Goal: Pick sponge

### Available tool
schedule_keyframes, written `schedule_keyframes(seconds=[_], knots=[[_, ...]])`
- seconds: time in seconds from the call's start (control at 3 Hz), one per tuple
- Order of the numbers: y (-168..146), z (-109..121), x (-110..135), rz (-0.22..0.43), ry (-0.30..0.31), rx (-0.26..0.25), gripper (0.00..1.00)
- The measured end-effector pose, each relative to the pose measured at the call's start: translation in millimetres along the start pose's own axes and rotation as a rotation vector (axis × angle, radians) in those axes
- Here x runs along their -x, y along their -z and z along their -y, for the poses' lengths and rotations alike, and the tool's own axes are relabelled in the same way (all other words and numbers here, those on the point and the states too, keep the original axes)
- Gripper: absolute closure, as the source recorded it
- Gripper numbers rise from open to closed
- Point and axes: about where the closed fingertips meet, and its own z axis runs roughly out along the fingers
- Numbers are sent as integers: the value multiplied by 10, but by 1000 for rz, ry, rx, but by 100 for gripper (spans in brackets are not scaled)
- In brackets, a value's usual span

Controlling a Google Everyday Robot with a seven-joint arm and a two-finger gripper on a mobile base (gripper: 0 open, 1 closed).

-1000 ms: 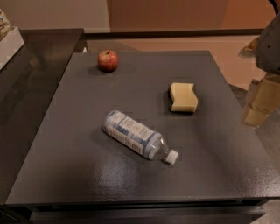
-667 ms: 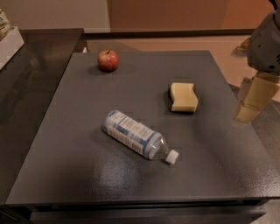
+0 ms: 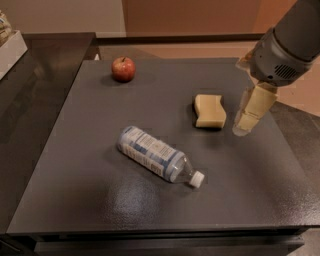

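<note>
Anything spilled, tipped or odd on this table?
Only the water bottle, on the table's near half, lies on its side, cap on, no spill visible. The apple and sponge sit normally; the gripper hangs close beside the sponge.

This looks like a robot test space, a lab or office corner more than a lived-in home. A plain dark bench (image 3: 250,200) carries only a few unrelated household things set well apart: an apple (image 3: 123,68), a plastic water bottle (image 3: 152,153) lying on its side, and a sponge (image 3: 209,111). A grey robot arm (image 3: 287,45) reaches in from the upper right, its tool (image 3: 242,127) hanging just right of the sponge. Behind are a bare tan wall (image 3: 190,15), a dark skirting strip (image 3: 190,38) and pale floor (image 3: 170,50). A dark counter (image 3: 30,85) adjoins on the left.
</note>
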Motion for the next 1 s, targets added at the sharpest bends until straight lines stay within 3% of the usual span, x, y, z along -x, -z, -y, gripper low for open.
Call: schedule_keyframes(seconds=[1.0], knots=[[-674, 363, 33, 66, -74, 29, 0]])
